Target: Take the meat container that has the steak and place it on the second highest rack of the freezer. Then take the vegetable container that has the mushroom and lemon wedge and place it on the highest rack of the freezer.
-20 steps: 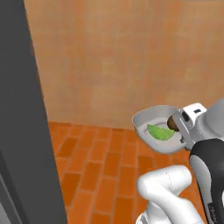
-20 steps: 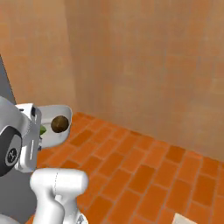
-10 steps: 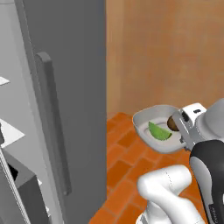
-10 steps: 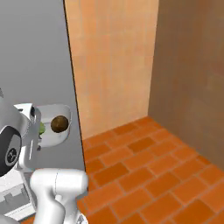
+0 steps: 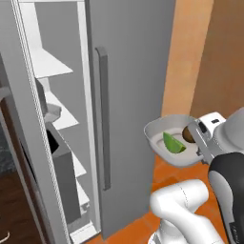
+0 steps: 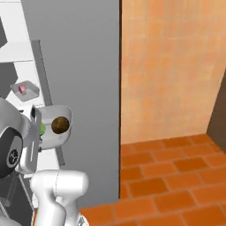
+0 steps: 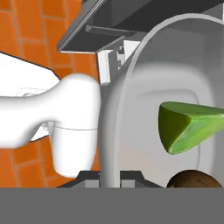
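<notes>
Currently carrying vegetable container [image 5: 174, 143] with lemon wedge [image 5: 173, 143] and mushroom [image 5: 189, 135], tool [image 5: 202, 142] clamped shut on rim, beside closed door of freezer [image 5: 128, 95]. Risks: clipping door edge or handle [image 5: 102, 119] swinging toward highest rack [image 5: 50, 64]; tilt spilling contents.

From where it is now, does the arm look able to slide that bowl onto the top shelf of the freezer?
Probably not yet. The tool holds the bowl in front of the closed door, right of the handle. The top shelf sits higher, in the open part to the left.
</notes>
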Motion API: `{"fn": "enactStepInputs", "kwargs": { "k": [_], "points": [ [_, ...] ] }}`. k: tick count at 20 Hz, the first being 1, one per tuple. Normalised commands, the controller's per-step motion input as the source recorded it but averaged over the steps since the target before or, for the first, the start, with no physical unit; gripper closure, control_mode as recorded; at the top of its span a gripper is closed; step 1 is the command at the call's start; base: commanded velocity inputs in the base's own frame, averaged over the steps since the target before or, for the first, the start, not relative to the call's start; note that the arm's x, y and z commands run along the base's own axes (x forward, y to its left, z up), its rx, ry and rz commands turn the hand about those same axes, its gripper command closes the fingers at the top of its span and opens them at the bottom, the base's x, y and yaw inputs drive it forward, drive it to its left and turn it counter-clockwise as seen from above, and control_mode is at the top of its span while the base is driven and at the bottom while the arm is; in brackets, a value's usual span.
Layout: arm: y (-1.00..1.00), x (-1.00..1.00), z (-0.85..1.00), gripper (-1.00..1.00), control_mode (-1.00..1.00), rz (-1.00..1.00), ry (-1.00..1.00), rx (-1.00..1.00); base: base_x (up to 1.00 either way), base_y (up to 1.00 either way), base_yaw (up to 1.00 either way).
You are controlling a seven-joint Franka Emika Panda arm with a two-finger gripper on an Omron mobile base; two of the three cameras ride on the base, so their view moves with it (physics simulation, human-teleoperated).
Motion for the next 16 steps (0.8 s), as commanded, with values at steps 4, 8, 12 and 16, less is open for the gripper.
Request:
{"fn": "enactStepInputs", "kwargs": {
  "k": [4, 8, 12, 16],
  "points": [
    [0.0, 0.0, 0.0, 1.0, 1.0, 0.0, 0.0, 0.0, 0.48, 0.0, 0.43],
    [0.0, 0.0, 0.0, 1.0, 1.0, 0.0, 0.0, 0.0, 0.46, 0.0, 0.45],
    [0.0, 0.0, 0.0, 1.0, 1.0, 0.0, 0.0, 0.0, 0.18, 0.02, 0.44],
    [0.0, 0.0, 0.0, 1.0, 1.0, 0.0, 0.0, 0.0, 0.43, -0.04, 0.35]
  ]
}}
